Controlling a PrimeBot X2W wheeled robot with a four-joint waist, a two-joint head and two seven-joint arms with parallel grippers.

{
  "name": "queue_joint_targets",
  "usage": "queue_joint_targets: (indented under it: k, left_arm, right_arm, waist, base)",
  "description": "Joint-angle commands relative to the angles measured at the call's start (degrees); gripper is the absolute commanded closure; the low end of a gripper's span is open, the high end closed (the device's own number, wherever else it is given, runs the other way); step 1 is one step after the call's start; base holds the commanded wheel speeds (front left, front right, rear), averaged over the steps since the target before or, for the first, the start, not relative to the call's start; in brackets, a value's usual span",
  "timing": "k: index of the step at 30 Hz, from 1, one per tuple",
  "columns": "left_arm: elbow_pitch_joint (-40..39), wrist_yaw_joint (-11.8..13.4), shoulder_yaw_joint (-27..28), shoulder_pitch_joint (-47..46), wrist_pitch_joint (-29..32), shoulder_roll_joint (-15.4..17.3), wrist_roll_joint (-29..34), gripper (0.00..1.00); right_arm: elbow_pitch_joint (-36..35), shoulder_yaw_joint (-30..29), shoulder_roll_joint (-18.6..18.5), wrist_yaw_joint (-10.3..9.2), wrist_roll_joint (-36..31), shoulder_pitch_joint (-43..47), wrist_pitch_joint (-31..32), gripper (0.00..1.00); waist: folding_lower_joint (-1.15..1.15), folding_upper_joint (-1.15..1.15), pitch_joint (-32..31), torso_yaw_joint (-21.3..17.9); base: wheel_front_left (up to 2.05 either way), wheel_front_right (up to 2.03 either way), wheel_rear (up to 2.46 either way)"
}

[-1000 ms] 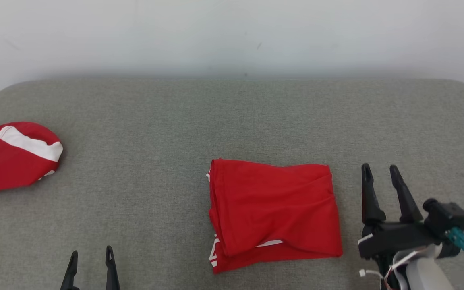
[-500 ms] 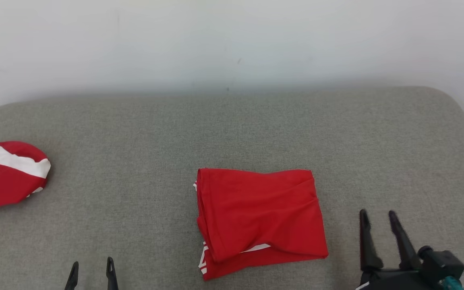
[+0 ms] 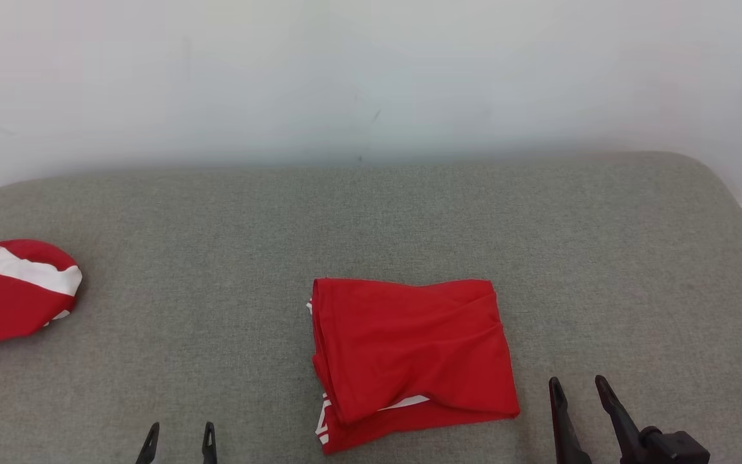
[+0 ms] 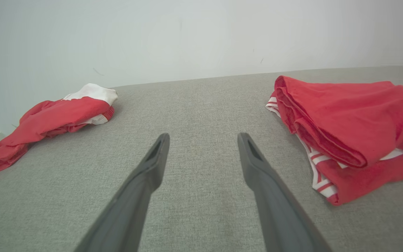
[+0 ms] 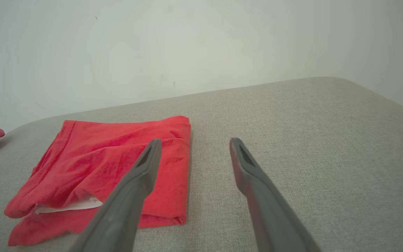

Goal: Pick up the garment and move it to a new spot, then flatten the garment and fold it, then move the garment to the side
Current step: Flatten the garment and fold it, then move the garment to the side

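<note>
**A:** What lies on the bench, left to right?

**B:** A grey padded bench [image 3: 216, 225] against a pale wall; at its left edge, a crumpled red and white heap [image 3: 13, 290]; at the near edge, left of middle, the left gripper [image 3: 181, 426], fingers spread and empty; right of that, near the middle of the near edge, the garment [image 3: 409, 354], red, folded into a rough rectangle with a white striped layer peeping out at its near left corner; just beside its near right corner, the right gripper [image 3: 578, 381], fingers spread, holding nothing, touching no cloth.

**A:** Which step is this?

**B:** The fold looks done, so I judge the last step is in hand: moving the garment to the side; neither gripper has taken hold yet.

**A:** What does the next move call for?

**B:** Probably a low reach to the stack's edge, the fingers closing on every layer at once; a pinch on the top layer alone could let the fold fall open; the bench's right side lies bare, so a carry or slide that way looks simplest.
</note>
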Motion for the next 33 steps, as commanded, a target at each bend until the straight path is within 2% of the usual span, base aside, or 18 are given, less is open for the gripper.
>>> queue_joint_targets:
  k: [1, 33]
  left_arm:
    - [0.2, -0.1, 0.1, 0.6, -0.2, 0.2, 0.3, 0.0]
    - [-0.2, 0.4, 0.9, 1.1, -0.2, 0.3, -0.6, 0.0]
  right_arm:
    - [0.0, 0.1, 0.2, 0.07, 0.1, 0.3, 0.0, 0.0]
    - [-1.3, 0.6, 0.2, 0.07, -0.9, -0.8, 0.0, 0.0]
  waist:
    - [0.01, 0.0, 0.0, 0.0]
    - [0.01, 0.0, 0.7, 0.3]
  base:
    - [0.0, 0.0, 0.0]
    - [0.0, 0.0, 0.0]
